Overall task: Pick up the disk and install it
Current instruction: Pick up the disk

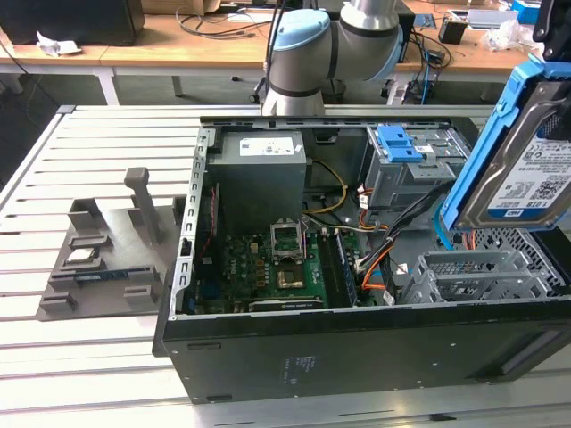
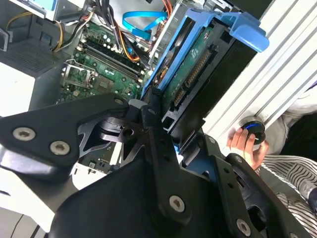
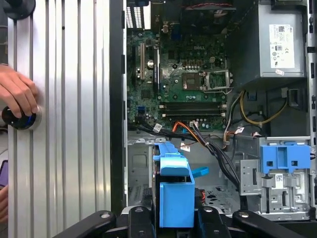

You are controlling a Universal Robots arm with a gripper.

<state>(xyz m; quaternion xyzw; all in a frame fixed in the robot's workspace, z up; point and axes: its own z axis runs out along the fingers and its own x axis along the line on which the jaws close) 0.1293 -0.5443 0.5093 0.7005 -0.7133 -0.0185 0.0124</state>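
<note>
The disk (image 1: 526, 169) is a silver-grey drive with a white-and-blue label in a bright blue bracket. It hangs tilted in the air at the exterior view's right, above the open computer case (image 1: 357, 348) and its empty metal drive cage (image 1: 473, 276). My gripper (image 2: 171, 126) is shut on it: in both wrist views the black fingers clamp the blue bracket from both sides. The second wrist view shows the disk's (image 2: 198, 64) green circuit-board side. In the first wrist view the disk (image 3: 176, 198) is edge-on above the case's drive bay area, between my gripper's (image 3: 176, 220) fingers.
Inside the case are the motherboard (image 1: 268, 267), a grey power supply box (image 1: 263, 174), loose cables (image 3: 198, 136) and a blue latch piece (image 1: 399, 143) on the upper bay. A person's hand (image 3: 17, 96) rests on a black knob on the slatted table. A grey fixture (image 1: 107, 250) stands at the exterior view's left.
</note>
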